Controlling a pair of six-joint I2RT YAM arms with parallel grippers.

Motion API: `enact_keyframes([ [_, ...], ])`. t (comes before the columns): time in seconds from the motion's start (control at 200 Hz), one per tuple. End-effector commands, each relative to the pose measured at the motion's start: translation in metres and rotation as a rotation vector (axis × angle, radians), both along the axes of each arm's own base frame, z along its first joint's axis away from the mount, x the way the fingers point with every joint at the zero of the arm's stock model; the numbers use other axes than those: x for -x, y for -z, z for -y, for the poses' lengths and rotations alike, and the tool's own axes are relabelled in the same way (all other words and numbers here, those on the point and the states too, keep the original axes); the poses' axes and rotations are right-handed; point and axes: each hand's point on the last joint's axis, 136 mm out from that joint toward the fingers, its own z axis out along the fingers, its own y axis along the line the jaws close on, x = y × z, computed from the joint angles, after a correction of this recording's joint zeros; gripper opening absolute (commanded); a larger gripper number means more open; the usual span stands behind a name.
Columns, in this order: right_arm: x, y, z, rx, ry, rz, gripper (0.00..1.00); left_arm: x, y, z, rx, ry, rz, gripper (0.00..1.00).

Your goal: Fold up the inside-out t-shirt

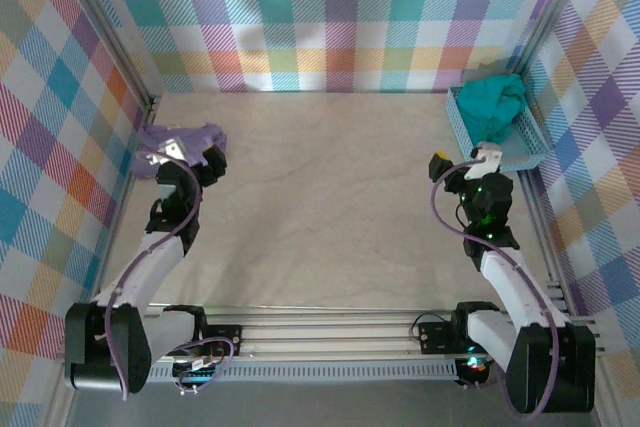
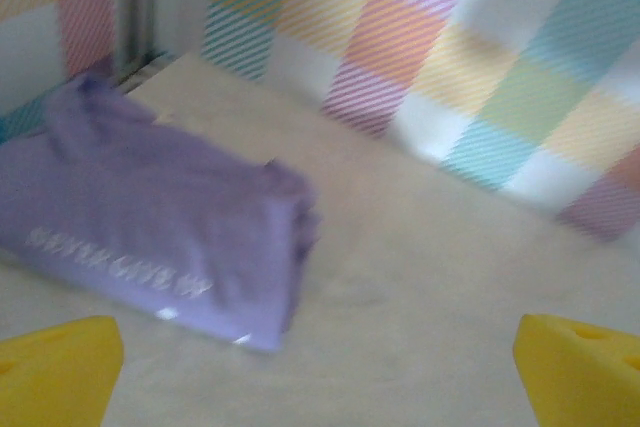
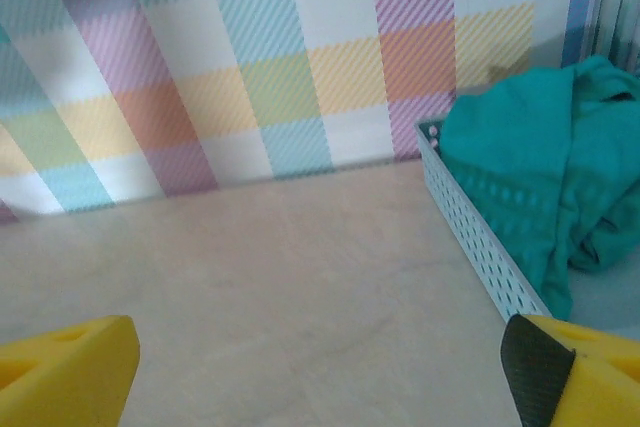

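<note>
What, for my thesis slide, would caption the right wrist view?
Open right gripper faces the teal t-shirt, bunched in a pale blue basket by the plaid wall.

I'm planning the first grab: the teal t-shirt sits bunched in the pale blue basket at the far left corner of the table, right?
Not quite. The teal t-shirt does sit bunched in the pale blue basket, but at the far right corner of the table, as the top view shows.

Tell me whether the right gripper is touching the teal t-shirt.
Apart. In the right wrist view the open right gripper sits short of the t-shirt, with the basket wall and bare basket floor between them.
</note>
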Motion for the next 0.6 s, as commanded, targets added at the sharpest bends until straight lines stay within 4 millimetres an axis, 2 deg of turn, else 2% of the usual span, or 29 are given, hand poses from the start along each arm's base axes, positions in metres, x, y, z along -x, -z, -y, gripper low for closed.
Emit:
enact_keyframes([
  [0.0,-0.004,0.001,0.020,-0.044,0.133,-0.153,0.97,-0.001,0.014,0.054,0.217,0.189,-0.123,1.00],
  [0.115,-0.029,-0.012,0.063,-0.012,0.294,-0.242,1.00,-0.009,0.006,0.100,0.140,0.304,-0.227,1.00],
  [0.225,-0.055,0.001,0.111,-0.114,0.416,-0.342,1.00,-0.013,0.001,0.136,0.061,0.385,-0.261,1.00],
  [0.285,-0.070,0.012,0.127,-0.153,0.456,-0.392,1.00,-0.014,0.001,0.150,0.052,0.417,-0.261,1.00],
  [0.415,-0.109,0.031,0.135,-0.211,0.472,-0.440,0.98,-0.015,0.000,0.170,0.033,0.452,-0.262,1.00],
  [0.595,-0.156,0.067,0.139,-0.369,0.492,-0.435,0.90,-0.014,0.010,0.187,0.024,0.485,-0.292,1.00],
])
